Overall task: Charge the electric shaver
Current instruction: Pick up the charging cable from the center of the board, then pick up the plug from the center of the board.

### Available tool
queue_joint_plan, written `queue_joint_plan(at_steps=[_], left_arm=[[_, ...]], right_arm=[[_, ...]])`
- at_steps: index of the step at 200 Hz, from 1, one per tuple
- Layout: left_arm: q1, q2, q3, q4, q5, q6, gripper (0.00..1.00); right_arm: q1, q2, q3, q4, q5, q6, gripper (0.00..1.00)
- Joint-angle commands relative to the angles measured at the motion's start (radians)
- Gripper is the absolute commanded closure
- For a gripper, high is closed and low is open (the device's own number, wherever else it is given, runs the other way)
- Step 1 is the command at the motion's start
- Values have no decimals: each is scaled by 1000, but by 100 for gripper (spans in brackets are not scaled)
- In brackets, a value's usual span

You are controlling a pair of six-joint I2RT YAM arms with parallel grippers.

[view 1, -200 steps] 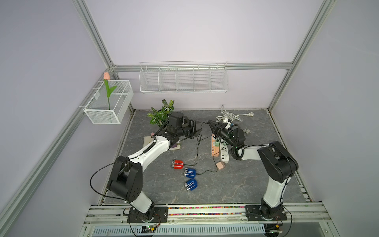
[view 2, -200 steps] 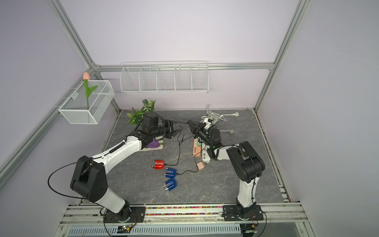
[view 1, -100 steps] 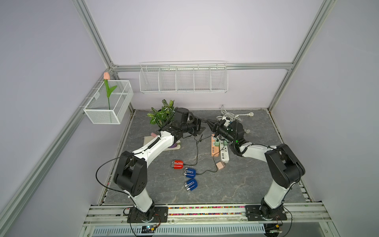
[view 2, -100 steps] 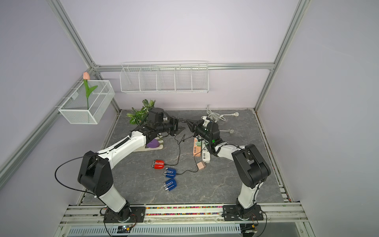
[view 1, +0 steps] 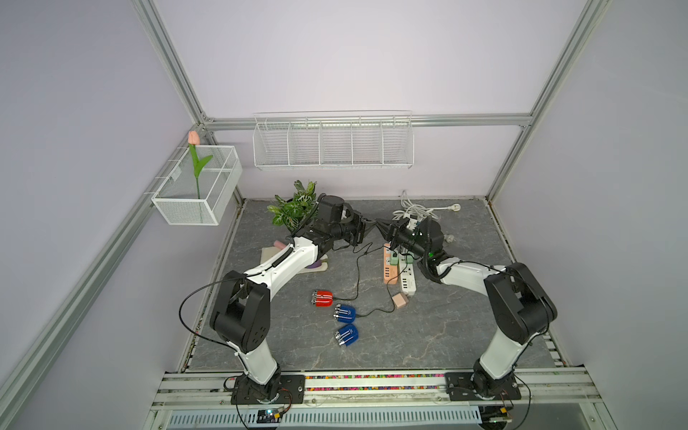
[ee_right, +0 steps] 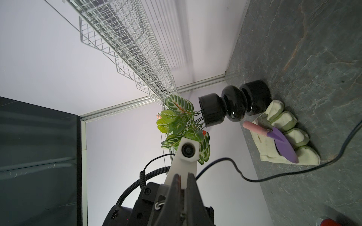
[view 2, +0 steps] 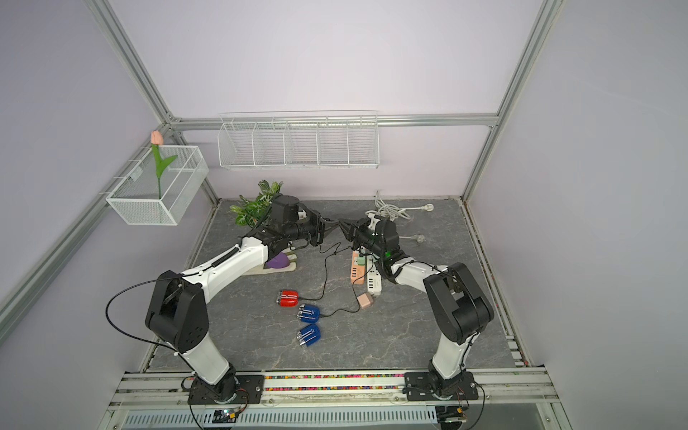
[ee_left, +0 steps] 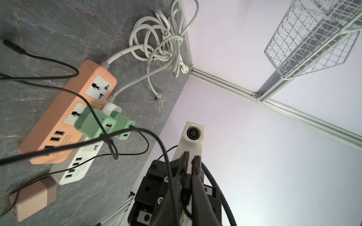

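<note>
Only a sliver of red shaver point(ee_right: 333, 223)

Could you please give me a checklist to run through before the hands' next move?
1. Left hand and right hand tip to tip above the table: ok.
2. Right hand shut: ok.
3. Black cable gripped by either hand: cannot tell.
4. Red shaver on table, cable at its end: ok.
5. Green charger has a free port: ok.
6. Mains plug connected: not ok, lies loose on table.
</note>
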Motion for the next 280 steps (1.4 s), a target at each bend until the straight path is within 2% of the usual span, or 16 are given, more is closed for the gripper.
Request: queue_joint_plan(at_steps=[1, 28, 45, 57, 90, 107, 127, 148, 160, 181, 195, 213, 234, 280], left_arm=[[7, 23, 23, -4, 8, 27, 89], [10, 23, 46, -65, -4, 92, 90], [14, 26, 58, -93, -11, 135, 100], [17, 27, 59, -94, -11, 150, 100], [18, -4, 38, -91, -17, 148, 100], [20, -30, 14, -86, -14, 128, 100], [19, -64, -26, -87, -9, 111, 100], [19, -96, -61, -101, -3, 105, 100], [20, -112, -74, -111, -2, 100, 100], [19, -131, -86, -131, 1, 102, 100], [20, -140, -92, -143, 5, 103, 100], [19, -150, -103, -156, 9, 105, 100], [19, -161, -126, -157, 13, 105, 100], [20, -180, -146, -153, 30, 111, 100]], right_arm=[[-1, -31, 22, 18, -24, 32, 93], [-5, -41, 23, -1, -34, 37, 93], [-7, -50, 20, -10, -36, 40, 93], [-8, -63, 15, -24, -33, 34, 92], [-29, -157, -19, -180, -14, -47, 67], [-51, -278, -32, -478, 20, -169, 55], [-60, -438, -38, -888, 135, -315, 45], [-59, -524, -16, -1294, 186, -421, 44], [-54, -544, -53, -1414, 161, -414, 43], [-14, -555, -179, -1445, 114, -270, 43], [24, -542, -216, -1402, 136, -206, 42], [58, -498, -194, -1401, 198, -161, 39], [64, -405, -163, -1386, 191, -83, 37], [63, -280, -105, -1334, 193, -67, 29]])
